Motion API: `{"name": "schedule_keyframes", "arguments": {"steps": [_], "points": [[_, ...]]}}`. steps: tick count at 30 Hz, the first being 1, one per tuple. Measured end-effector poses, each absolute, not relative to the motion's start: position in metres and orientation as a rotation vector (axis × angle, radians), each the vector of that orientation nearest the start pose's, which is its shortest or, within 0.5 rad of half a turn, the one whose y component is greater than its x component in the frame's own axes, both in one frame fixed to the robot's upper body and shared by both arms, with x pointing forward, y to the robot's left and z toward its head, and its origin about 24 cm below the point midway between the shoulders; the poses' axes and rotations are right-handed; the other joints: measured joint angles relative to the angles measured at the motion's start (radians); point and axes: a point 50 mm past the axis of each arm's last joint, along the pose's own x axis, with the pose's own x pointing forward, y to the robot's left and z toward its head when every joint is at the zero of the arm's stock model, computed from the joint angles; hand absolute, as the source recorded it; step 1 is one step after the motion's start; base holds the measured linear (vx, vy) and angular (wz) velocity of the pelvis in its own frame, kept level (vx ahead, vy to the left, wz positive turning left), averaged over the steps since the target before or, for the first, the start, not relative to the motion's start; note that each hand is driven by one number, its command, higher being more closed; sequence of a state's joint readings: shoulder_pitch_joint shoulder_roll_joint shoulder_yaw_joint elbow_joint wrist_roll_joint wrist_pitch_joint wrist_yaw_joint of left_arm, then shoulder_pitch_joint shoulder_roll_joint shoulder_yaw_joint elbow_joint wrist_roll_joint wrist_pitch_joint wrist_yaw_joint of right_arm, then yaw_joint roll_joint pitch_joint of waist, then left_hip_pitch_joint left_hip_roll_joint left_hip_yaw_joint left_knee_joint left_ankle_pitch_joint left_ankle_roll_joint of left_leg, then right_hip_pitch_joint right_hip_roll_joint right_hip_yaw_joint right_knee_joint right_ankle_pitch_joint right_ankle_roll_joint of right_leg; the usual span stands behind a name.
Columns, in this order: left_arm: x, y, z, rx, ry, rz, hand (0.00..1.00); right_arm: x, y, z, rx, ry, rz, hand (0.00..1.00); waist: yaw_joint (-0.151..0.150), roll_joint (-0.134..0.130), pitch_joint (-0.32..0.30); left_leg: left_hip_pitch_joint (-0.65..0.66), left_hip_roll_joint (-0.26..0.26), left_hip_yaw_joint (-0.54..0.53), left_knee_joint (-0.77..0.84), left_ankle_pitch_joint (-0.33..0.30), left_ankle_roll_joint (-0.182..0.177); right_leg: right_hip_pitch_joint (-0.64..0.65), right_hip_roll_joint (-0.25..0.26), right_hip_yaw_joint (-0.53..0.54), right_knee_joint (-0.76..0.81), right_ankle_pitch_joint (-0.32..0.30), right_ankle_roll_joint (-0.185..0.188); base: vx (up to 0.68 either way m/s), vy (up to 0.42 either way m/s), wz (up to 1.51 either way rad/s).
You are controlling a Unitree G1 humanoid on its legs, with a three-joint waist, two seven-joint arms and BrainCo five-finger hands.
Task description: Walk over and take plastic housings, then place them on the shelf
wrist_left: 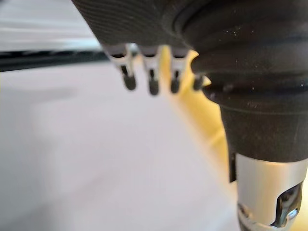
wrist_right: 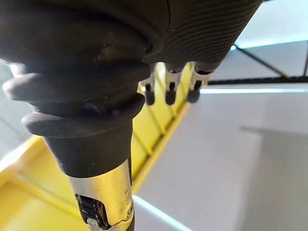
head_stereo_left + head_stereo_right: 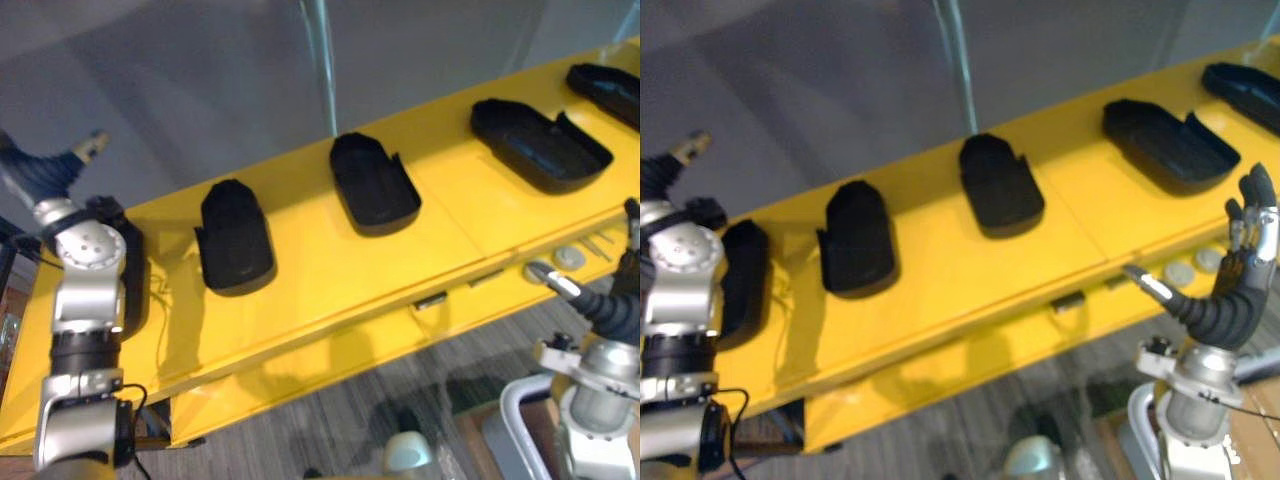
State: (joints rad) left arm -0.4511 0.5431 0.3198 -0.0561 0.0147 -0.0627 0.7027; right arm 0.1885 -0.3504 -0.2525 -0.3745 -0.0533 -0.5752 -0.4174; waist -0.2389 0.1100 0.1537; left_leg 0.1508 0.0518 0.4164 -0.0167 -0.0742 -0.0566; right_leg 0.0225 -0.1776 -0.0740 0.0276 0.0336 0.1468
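A: Grey carpet and a grey wall frame a long yellow metal shelf (image 3: 330,290); black moulded plastic housings lie along it in a row. Why so evenly spread?

B: I judge it keeps each one easy to grasp or set down by itself; none touches its neighbour. One housing (image 3: 235,238) sits hollow side up near the shelf's left end; an open-shelled one (image 3: 372,183) lies hollow side up at mid-length; a longer shell (image 3: 540,143) lies towards the right end, with another (image 3: 610,90) at the far right corner.

A: And the hands?

B: Left hand (image 1: 151,72) is raised beyond the shelf's left end, fingers straight and loose, holding nothing; right hand (image 3: 1240,255) hovers off the front edge near the right end, fingers spread wide and upright, thumb out, also empty.

A: Is the job near done, then?

B: Housings already lie on the shelf; whether this shelf is their source or their destination, I cannot tell.
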Motion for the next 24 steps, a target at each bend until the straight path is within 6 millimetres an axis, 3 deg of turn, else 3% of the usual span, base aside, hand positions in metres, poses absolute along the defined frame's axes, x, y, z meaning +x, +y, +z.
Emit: {"name": "schedule_keyframes", "arguments": {"steps": [1,5,8,13,20,23,24], "points": [[0.249,0.294,0.243,0.216,-0.859,0.936,0.00,0.177,-0.243,0.166,-0.336,-0.889,-0.451,0.00,0.023,-0.001,-0.023,0.007,0.001,-0.004,-0.011,0.001,-0.002,0.013,0.003,-0.009,-0.011,0.000,0.000,0.05,-0.016,0.16],[0.210,0.279,0.215,0.152,-0.904,0.935,0.00,0.179,-0.237,0.163,-0.283,-0.885,-0.463,0.00,0.070,-0.025,-0.054,0.007,0.001,-0.048,-0.009,0.004,-0.006,0.046,0.000,-0.050,-0.036,0.000,0.000,0.03,-0.026,0.30],[0.171,0.275,0.181,0.136,-0.869,1.077,0.00,0.182,-0.226,0.157,-0.238,-0.861,-0.420,0.00,0.102,-0.055,-0.069,0.004,-0.002,-0.081,-0.008,0.007,-0.007,0.077,-0.005,-0.089,-0.060,-0.001,-0.001,-0.02,-0.030,0.29],[0.134,0.284,0.146,0.108,-0.731,1.322,0.00,0.186,-0.217,0.151,-0.211,-0.814,-0.359,0.00,0.148,-0.082,-0.068,0.002,-0.006,-0.111,-0.010,0.011,-0.006,0.100,-0.009,-0.120,-0.069,-0.004,-0.006,-0.03,-0.018,0.21],[0.124,0.291,0.093,0.143,-0.411,1.417,0.00,0.193,-0.194,0.142,-0.104,-0.749,-0.173,0.00,0.176,-0.117,-0.063,-0.019,-0.011,-0.159,-0.017,0.022,-0.007,0.105,-0.010,-0.173,-0.069,-0.010,-0.014,0.01,-0.009,0.20],[0.131,0.291,0.062,0.172,-0.248,1.365,0.00,0.200,-0.175,0.138,-0.034,-0.722,-0.039,0.00,0.193,-0.128,-0.067,-0.030,-0.011,-0.171,-0.018,0.025,-0.008,0.102,-0.010,-0.191,-0.068,-0.010,-0.014,0.03,-0.009,0.14],[0.135,0.289,0.044,0.173,-0.146,1.334,0.00,0.205,-0.166,0.136,-0.021,-0.707,0.014,0.00,0.197,-0.132,-0.069,-0.030,-0.012,-0.178,-0.023,0.026,-0.007,0.103,-0.010,-0.200,-0.066,-0.010,-0.014,0.01,-0.008,0.17]]}}
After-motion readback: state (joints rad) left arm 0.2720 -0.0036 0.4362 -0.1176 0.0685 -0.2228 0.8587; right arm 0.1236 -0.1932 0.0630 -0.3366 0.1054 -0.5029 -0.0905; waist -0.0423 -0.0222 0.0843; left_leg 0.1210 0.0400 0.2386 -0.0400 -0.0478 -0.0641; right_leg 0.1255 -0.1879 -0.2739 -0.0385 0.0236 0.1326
